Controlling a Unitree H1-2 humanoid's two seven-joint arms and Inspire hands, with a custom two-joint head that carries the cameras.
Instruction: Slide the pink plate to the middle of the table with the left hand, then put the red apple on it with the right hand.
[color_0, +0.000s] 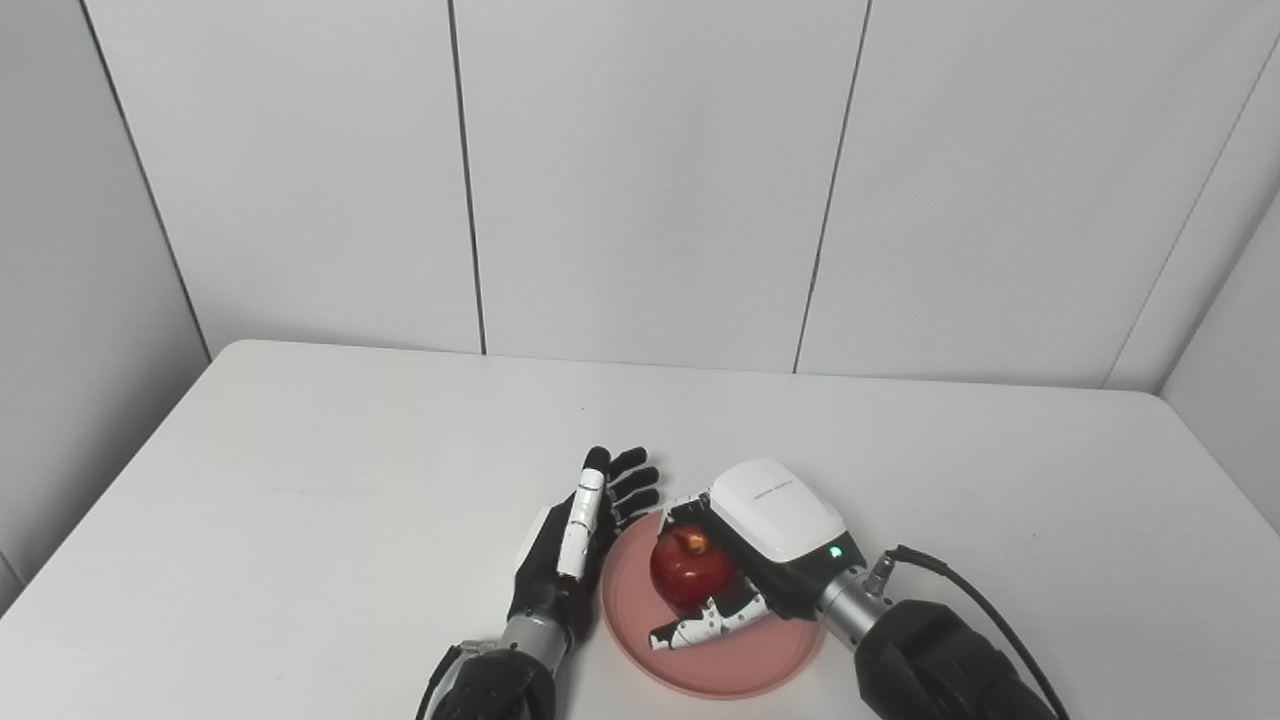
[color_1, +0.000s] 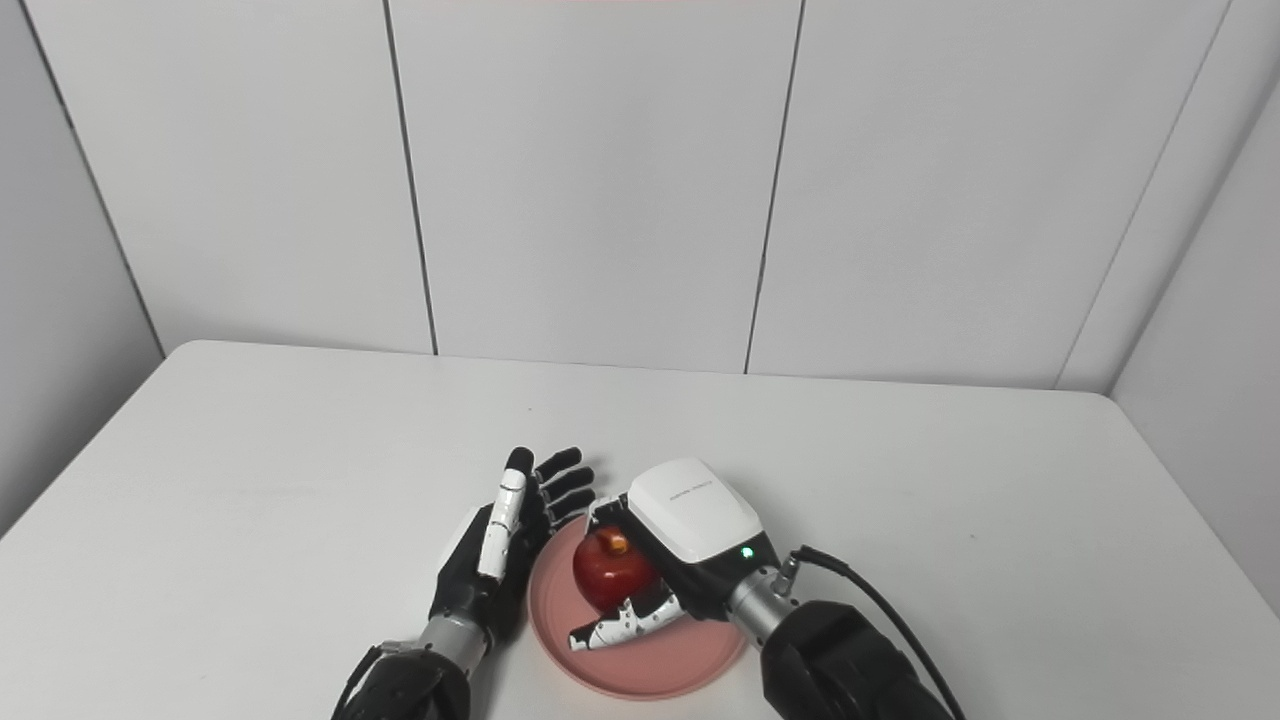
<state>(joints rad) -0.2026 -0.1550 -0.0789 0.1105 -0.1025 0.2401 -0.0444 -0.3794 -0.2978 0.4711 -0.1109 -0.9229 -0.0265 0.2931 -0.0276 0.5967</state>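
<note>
Right hand (color_0: 745, 560) clasps the red apple (color_0: 690, 572) over the pink plate (color_0: 740, 665) for release; left hand (color_0: 580, 535), fingers spread and empty, is beside the plate's nine-o'clock rim.

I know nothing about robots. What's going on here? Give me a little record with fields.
Table: white table against a panelled wall
Plate: pink plate near the front edge, roughly centred
Apple: red apple over the plate, in the right robot hand's grasp
Right robot hand: right hand closed around the apple
Left robot hand: left hand open, fingers straight, beside the plate's left rim
Contact with plate: cannot tell if the apple rests on it
</note>
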